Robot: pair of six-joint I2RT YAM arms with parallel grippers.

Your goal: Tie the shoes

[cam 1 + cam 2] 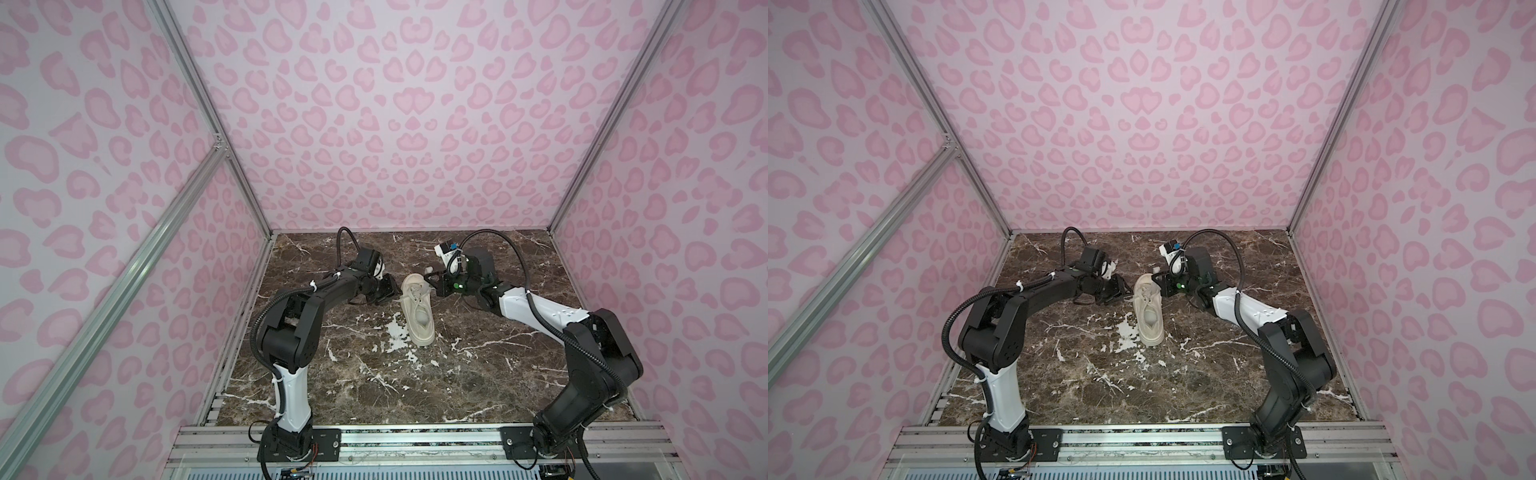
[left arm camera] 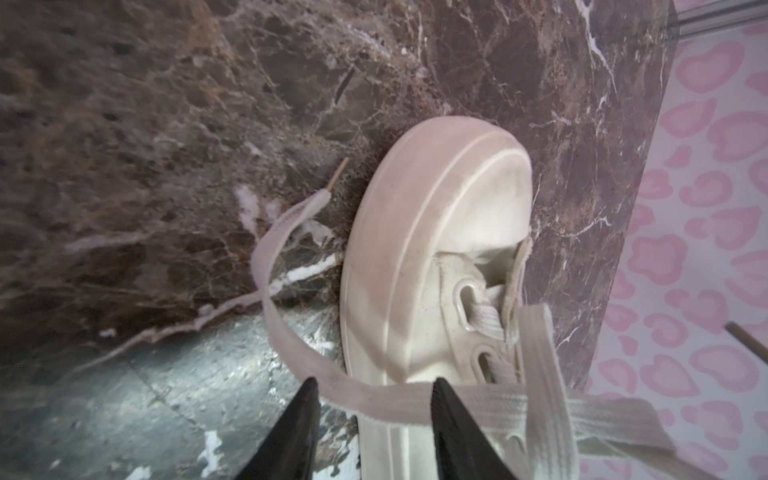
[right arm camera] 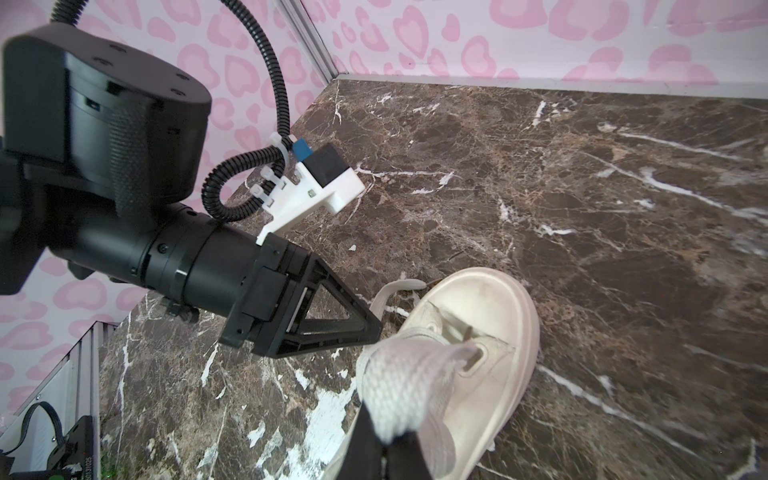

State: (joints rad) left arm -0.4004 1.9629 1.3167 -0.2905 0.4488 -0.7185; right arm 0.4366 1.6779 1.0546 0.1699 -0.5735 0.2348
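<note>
**Sneaker mid-surface, grippers at its laces**

Cream sneaker (image 1: 417, 309) lies mid-surface (image 1: 457, 374), toe toward back wall (image 1: 395, 124). At its right, right gripper (image 3: 386, 440) pinched tight on a lace (image 3: 399, 386). At its left, left gripper (image 2: 374, 384) jaws apart, second lace (image 2: 274, 316) crossing the gap.

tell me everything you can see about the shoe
The shoe is a cream low-top with a thick platform sole, metal-rimmed eyelets and flat cream laces, untied. It sits sole down on the marble table, toe toward the back wall. The right gripper is shut on one lace, held up off the shoe; the other lace crosses between the open left gripper's fingers, its tip lying on the table.
</note>
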